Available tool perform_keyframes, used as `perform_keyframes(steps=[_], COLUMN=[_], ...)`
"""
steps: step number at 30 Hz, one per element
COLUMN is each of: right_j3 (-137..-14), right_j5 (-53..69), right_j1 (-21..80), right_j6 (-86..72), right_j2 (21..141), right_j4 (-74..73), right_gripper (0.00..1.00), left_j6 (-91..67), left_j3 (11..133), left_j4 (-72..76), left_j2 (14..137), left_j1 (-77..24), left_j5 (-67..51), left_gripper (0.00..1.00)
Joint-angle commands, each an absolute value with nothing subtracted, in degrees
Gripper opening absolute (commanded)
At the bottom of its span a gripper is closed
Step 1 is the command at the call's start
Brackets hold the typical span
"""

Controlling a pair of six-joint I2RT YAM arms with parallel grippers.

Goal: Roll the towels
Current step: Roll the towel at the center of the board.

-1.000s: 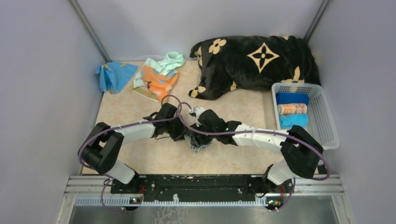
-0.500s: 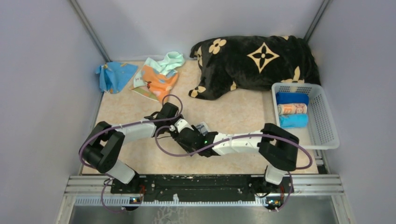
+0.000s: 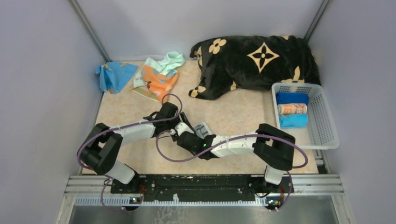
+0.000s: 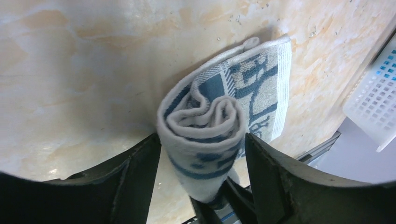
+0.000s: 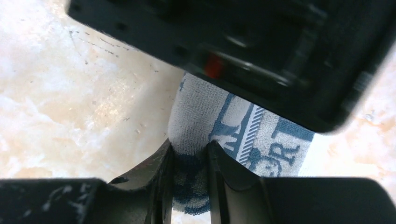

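Note:
A grey-blue patterned towel point(image 3: 202, 129) lies rolled up in the middle of the table. In the left wrist view its spiral end point(image 4: 210, 135) sits between the fingers of my left gripper point(image 4: 201, 140), which stands open round it, with a gap at the right finger. My right gripper point(image 5: 189, 147) is shut on the near end of this roll point(image 5: 201, 121). From above, both grippers point(image 3: 177, 127) point(image 3: 186, 135) meet just left of the roll. An orange towel point(image 3: 156, 81), a mint green towel point(image 3: 170, 60) and a blue towel point(image 3: 113, 74) lie loose at the back left.
A big black blanket with beige flowers point(image 3: 257, 58) fills the back right. A white basket point(image 3: 322, 116) at the right edge holds three rolled towels, two blue and one orange-printed. Its corner point(image 4: 373, 93) shows in the left wrist view.
My right arm has swung left and low, and its gripper has closed on the roll's end. The left gripper has opened wider round the roll.

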State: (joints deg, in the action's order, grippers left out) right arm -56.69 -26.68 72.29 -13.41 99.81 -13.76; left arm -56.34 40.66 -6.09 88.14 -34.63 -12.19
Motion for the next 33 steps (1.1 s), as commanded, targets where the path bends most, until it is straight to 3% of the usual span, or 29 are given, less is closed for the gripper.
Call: perform_keyframes(steps=[1, 6, 12, 21, 25, 27, 31, 33], right_j3=[-47.49, -39.82, -31.67, -25.25, -23.10, -22.77, -23.94, -25.01], right_j5=[-6.54, 15.90, 40.59, 54.56, 54.90, 54.05, 50.28, 47.71], right_j1=[67.70, 58.43, 45.92, 37.44, 36.44, 36.39, 36.39, 36.40], right_j6=[-15.38, -17.30, -27.37, -46.42, -51.97, -52.09, -46.46, -42.31], right_j2=[95.43, 88.82, 89.61, 103.36, 107.70, 107.69, 103.33, 100.14], right_j4=[-7.94, 2.77, 22.11, 51.88, 60.16, 60.31, 48.89, 41.17], right_gripper=[0.23, 0.23, 0.25, 0.26, 0.26, 0.26, 0.30, 0.34], left_j6=[-53.71, -54.61, -54.34, -59.02, -59.10, -59.06, -59.30, -59.52], left_j3=[37.76, 33.75, 30.65, 26.39, 28.28, 28.93, 29.56, 29.81], left_j4=[-10.83, -9.22, -6.18, 6.60, 7.30, 7.03, 6.49, 5.65], left_j2=[85.23, 77.63, 72.79, 74.84, 78.18, 80.77, 84.42, 85.54], left_j1=[-32.26, -28.93, -28.01, -30.01, -31.54, -31.90, -33.28, -34.22], left_j5=[-9.99, -10.80, -15.38, -22.27, -21.17, -21.45, -21.43, -20.50], left_gripper=[0.76, 0.85, 0.89, 0.90, 0.83, 0.75, 0.57, 0.54])
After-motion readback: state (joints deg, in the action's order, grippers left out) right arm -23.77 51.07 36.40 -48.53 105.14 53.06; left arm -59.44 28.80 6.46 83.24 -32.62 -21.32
